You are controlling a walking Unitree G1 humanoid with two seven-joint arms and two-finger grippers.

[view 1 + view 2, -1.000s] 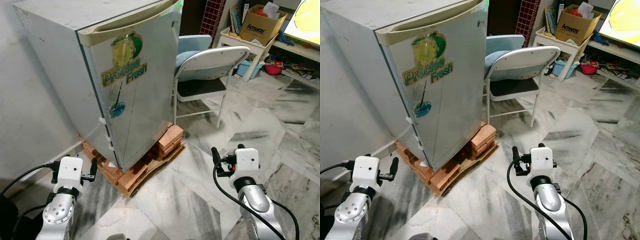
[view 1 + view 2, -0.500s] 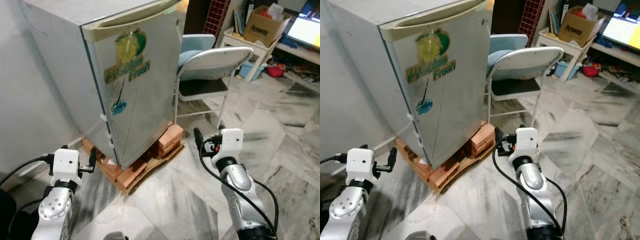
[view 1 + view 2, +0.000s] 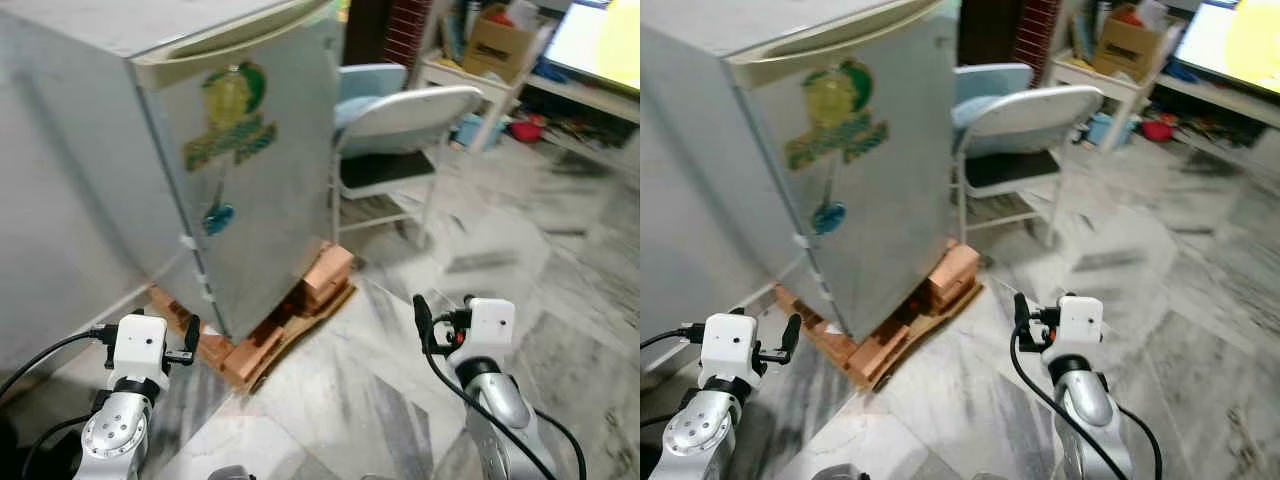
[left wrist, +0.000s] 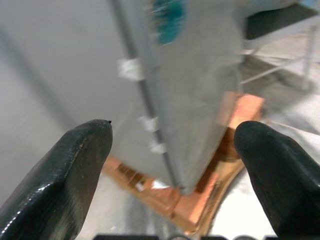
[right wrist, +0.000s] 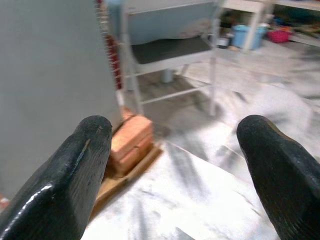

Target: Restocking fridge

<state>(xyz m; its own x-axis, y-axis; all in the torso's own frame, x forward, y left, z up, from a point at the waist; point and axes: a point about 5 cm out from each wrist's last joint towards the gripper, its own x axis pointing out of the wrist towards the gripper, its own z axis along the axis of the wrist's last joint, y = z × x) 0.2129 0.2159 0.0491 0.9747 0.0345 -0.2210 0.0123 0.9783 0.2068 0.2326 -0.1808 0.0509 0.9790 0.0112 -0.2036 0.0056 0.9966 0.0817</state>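
Observation:
A small grey fridge (image 3: 250,160) stands on red bricks (image 3: 325,278) ahead and to my left, its door shut, with green and yellow stickers on the front. My left gripper (image 3: 150,325) is held low in front of the fridge's left corner, open and empty. In the left wrist view, the left gripper (image 4: 175,127) faces the door's hinge edge and the bricks under it. My right gripper (image 3: 443,305) hovers open and empty over the marble floor to the right of the fridge. The right wrist view has the right gripper (image 5: 175,122) facing the bricks and the chair legs.
A white folding chair (image 3: 400,120) with a blue cushion stands just right of the fridge. Behind it is a white table carrying a cardboard box (image 3: 498,38). A grey wall (image 3: 50,230) runs along the left. Open marble floor (image 3: 520,230) lies to the right.
The whole picture has shifted and blurred, so the camera moved. My right gripper, raised toward the bricks half a second ago, has dropped back lower and to the right. The left arm barely moved.

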